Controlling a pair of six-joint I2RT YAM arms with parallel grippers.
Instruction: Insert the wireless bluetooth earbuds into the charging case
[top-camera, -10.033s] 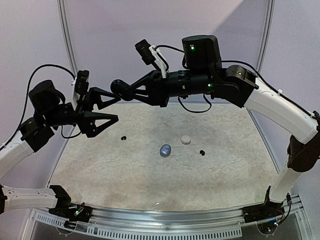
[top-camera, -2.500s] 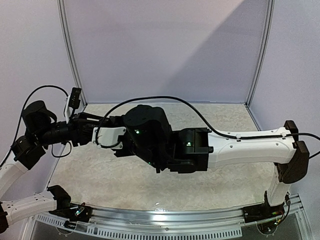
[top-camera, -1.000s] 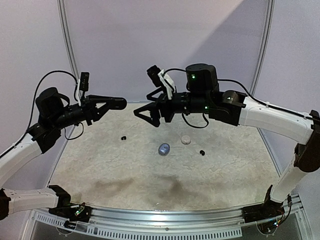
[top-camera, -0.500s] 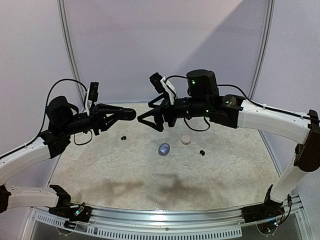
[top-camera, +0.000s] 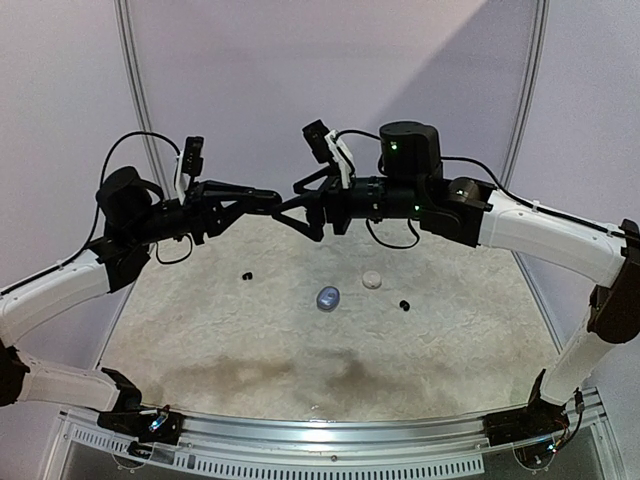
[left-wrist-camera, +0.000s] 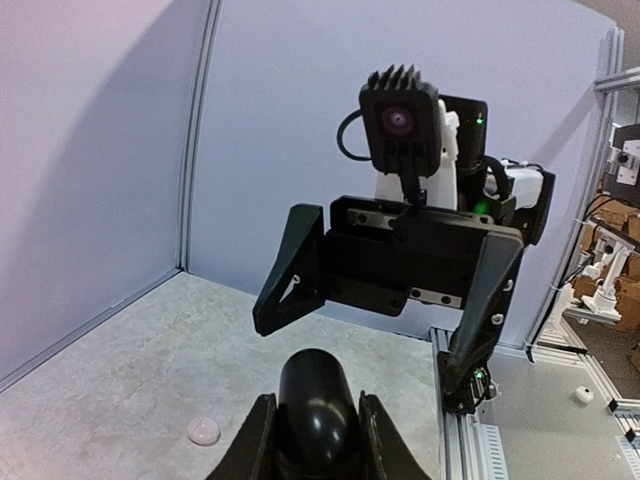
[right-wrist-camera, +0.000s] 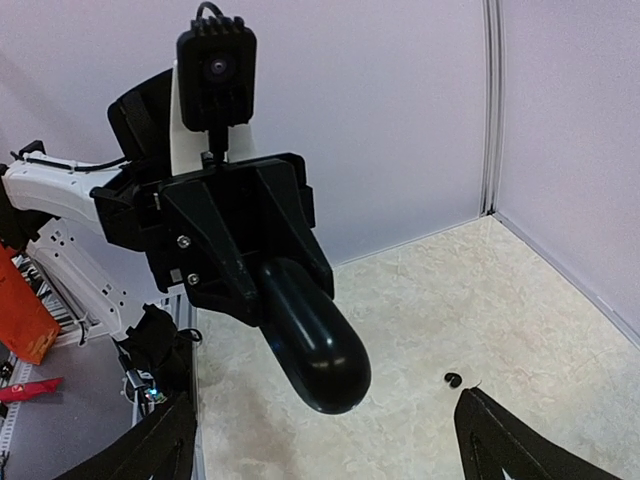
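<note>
The left hand (left-wrist-camera: 315, 400) is gripping a black charging case (right-wrist-camera: 312, 345) high above the bench (top-camera: 200, 340), jaws nearly shut around it. The right hand (left-wrist-camera: 357, 350) is facing it, spread wide and empty. Two black earbuds (top-camera: 246, 275) are lying well apart on the bench, open room around them.

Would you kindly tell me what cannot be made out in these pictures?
- Top view: left black bud, right black bud, white disc, bluish item: too small to identify.
- Left wrist view: bottom edge cuts off the case in the left gripper; no lid seam shows.
- Right wrist view: bottom edge cuts off the right gripper fingers.
</note>
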